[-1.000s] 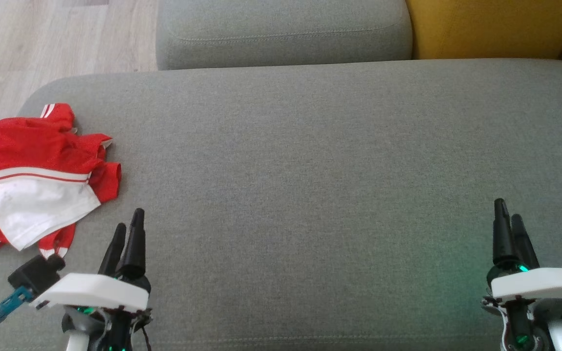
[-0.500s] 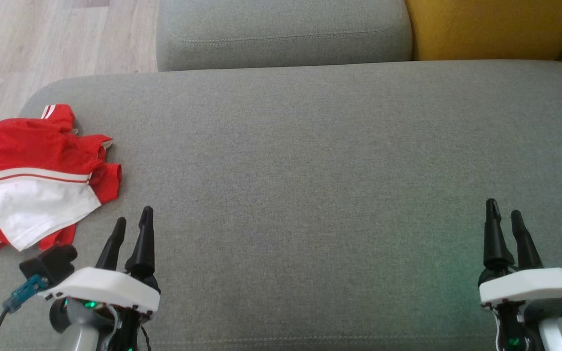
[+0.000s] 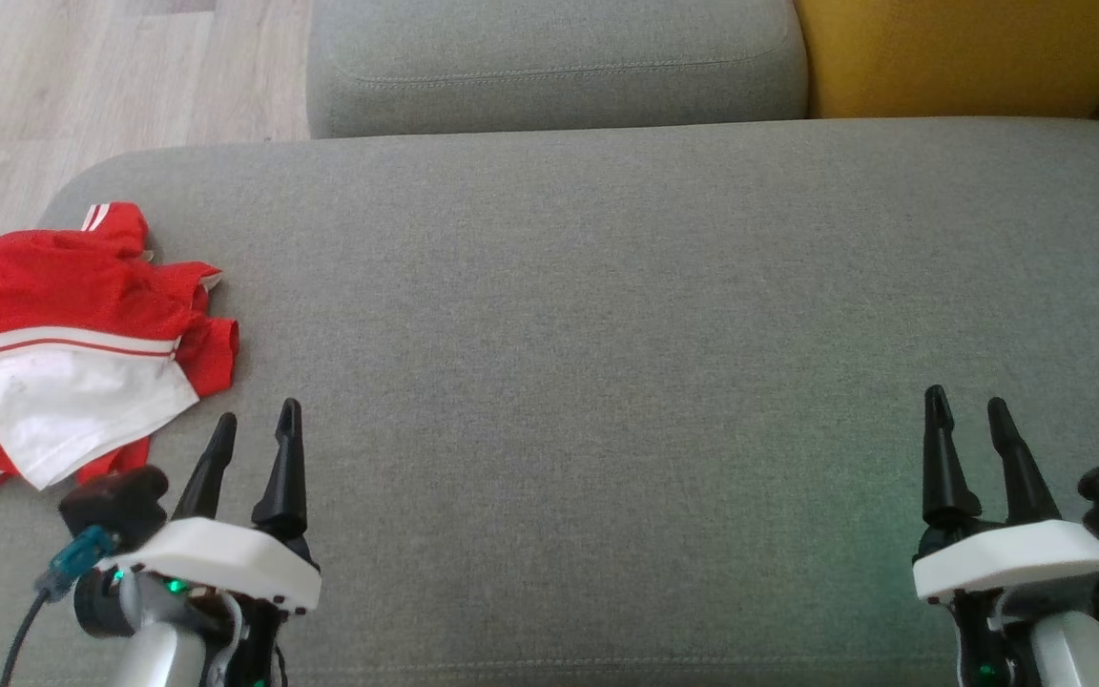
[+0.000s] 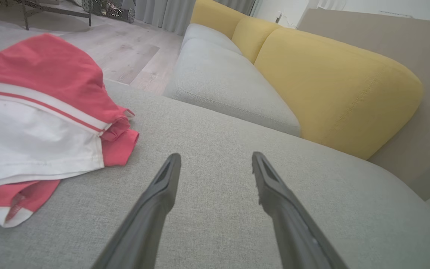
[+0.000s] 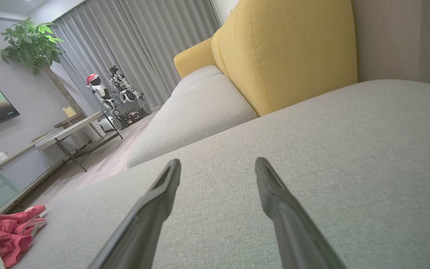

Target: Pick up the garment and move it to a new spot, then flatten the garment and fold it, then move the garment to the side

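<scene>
The garment [image 3: 72, 343] is a crumpled red and white piece with striped trim, lying at the left end of the grey sofa seat [image 3: 607, 315]. It also lies at the left of the left wrist view [image 4: 39, 123] and at the bottom left corner of the right wrist view [image 5: 6, 231]. My left gripper [image 3: 256, 420] hovers open just right of and nearer than the garment, with nothing between its fingers. My right gripper [image 3: 967, 403] stands open far to the right over bare cushion, also holding nothing.
A second grey cushion [image 3: 549, 62] and a yellow backrest [image 3: 969, 52] lie beyond the seat. Wooden floor [image 3: 53, 86] borders the seat's left end. A low table [image 5: 73, 130], a plant [image 5: 32, 45] and another robot [image 5: 114, 97] stand across the room.
Both wrists have turned, so each pair of fingers now shows spread apart side by side. The left arm has drifted slightly right and the right arm slightly left. The garment has not moved.
</scene>
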Tool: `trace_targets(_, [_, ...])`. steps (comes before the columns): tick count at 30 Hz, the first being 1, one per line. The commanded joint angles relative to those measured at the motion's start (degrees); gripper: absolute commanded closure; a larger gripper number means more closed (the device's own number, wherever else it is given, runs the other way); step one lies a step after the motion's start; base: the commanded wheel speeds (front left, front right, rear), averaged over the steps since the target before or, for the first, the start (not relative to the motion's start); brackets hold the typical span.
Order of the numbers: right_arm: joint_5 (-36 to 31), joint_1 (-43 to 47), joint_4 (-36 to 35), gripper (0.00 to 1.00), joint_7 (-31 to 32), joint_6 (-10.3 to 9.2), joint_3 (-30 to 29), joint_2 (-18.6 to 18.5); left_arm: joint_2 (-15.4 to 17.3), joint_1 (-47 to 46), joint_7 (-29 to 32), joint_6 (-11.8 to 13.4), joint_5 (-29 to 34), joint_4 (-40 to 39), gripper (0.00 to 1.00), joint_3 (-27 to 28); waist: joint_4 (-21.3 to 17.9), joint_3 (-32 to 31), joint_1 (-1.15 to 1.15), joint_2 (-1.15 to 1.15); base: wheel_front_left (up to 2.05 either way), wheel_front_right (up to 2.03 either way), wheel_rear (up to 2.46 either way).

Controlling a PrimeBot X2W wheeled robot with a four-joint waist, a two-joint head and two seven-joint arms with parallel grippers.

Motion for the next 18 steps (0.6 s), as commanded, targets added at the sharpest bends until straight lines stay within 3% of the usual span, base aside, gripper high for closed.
trace_targets(1, [-2.32, -3.41, -2.00, 0.00, -0.90, 0.30, 1.10, -1.19, 1.56, -3.58, -0.93, 0.62, 2.13, -2.13, 0.00, 0.87, 0.02, 0.03, 0.00, 0.00, 0.00, 0.00, 0.00])
trace_targets(18, [-15.53, -4.02, -2.55, 0.00, -3.12, 0.36, 2.28, -1.24, 2.85, -4.67, -3.78, 2.14, 11.55, -1.72, 0.00, -1.37, 0.18, 0.16, 0.00, 0.00, 0.00, 0.00, 0.00])
